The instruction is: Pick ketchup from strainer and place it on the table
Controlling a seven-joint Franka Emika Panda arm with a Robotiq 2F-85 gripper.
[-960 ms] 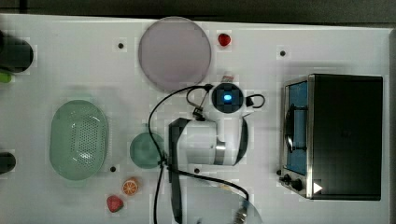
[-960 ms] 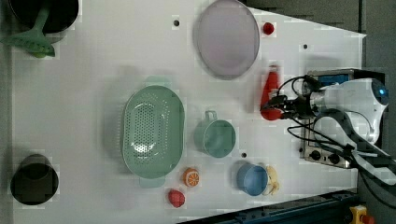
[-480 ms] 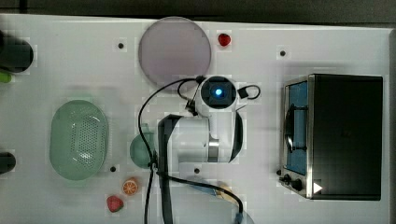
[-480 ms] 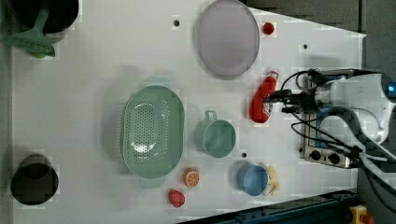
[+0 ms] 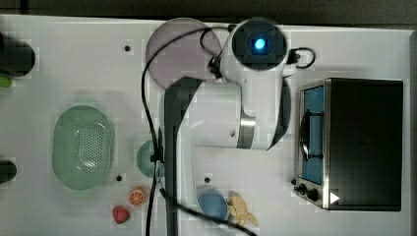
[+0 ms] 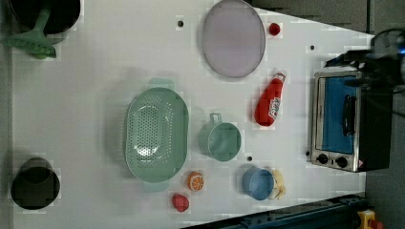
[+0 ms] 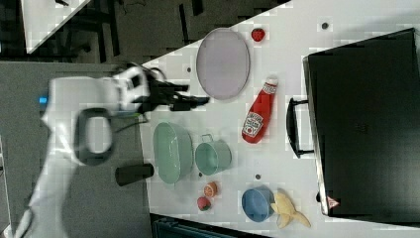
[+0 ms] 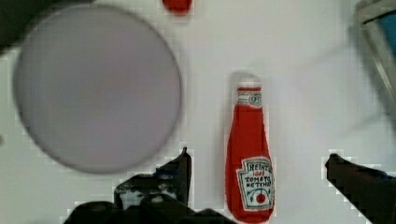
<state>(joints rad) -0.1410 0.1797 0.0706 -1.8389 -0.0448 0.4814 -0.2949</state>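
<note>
Lying flat on the table [image 6: 95, 95], right of centre in the left view, the ketchup [image 6: 269, 101] looks light, smooth and a bit squashy; its wide labelled belly seems the safest hold. The gripper [image 8: 257, 184] hangs above it, jaws spread wide and empty. The strainer [image 6: 155, 135] sits well apart.

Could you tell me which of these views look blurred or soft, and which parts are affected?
Right view: the arm and pincer are smeared. Wrist view: the purple plate has soft edges, while the ketchup label reads clearly. Left view: the strainer holes stay distinct.
</note>
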